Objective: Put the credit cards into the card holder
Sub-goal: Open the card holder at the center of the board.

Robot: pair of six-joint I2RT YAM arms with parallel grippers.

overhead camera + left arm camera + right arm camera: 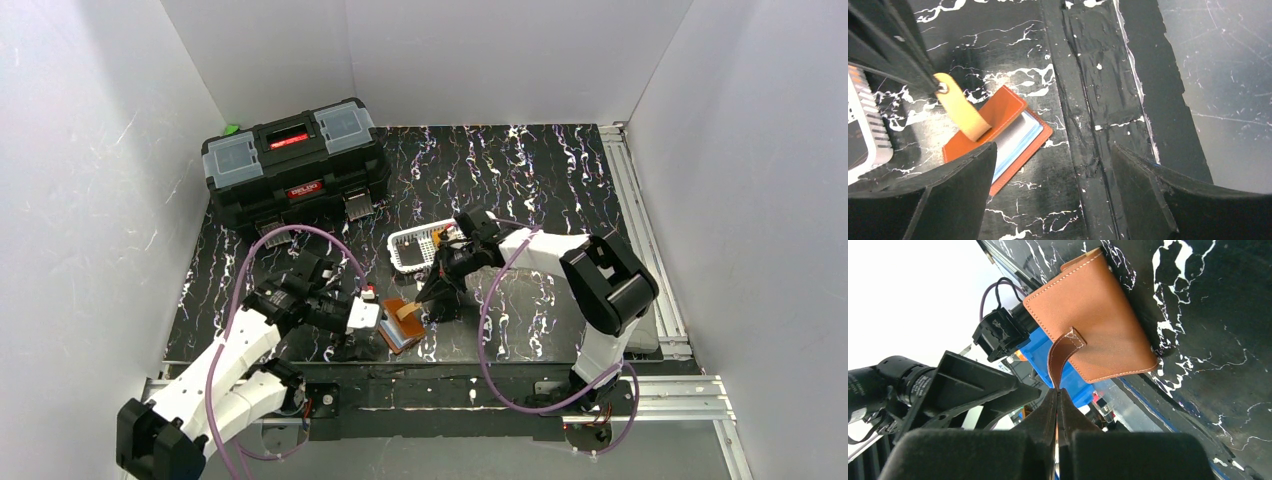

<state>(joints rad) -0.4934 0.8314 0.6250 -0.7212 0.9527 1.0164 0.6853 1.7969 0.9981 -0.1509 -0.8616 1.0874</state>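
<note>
The card holder (403, 324) is a brown leather wallet lying near the table's front edge, its top cover (1007, 106) lifted off the clear sleeves (1017, 141). My right gripper (1057, 390) is shut on the snap tab (1063, 351) and holds that cover (1093, 315) up; in the top view the right gripper (427, 297) sits just above the holder. My left gripper (1053, 150) stands open and holds nothing, its left finger (963, 185) beside the holder's near edge. The left gripper (372, 318) is just left of the holder. I cannot make out the credit cards.
A white slotted basket (415, 250) stands just behind the holder and shows at the left edge (868, 125) of the left wrist view. A big black toolbox (295, 165) sits at the back left. The taped front edge (1088, 110) of the table runs under my left gripper.
</note>
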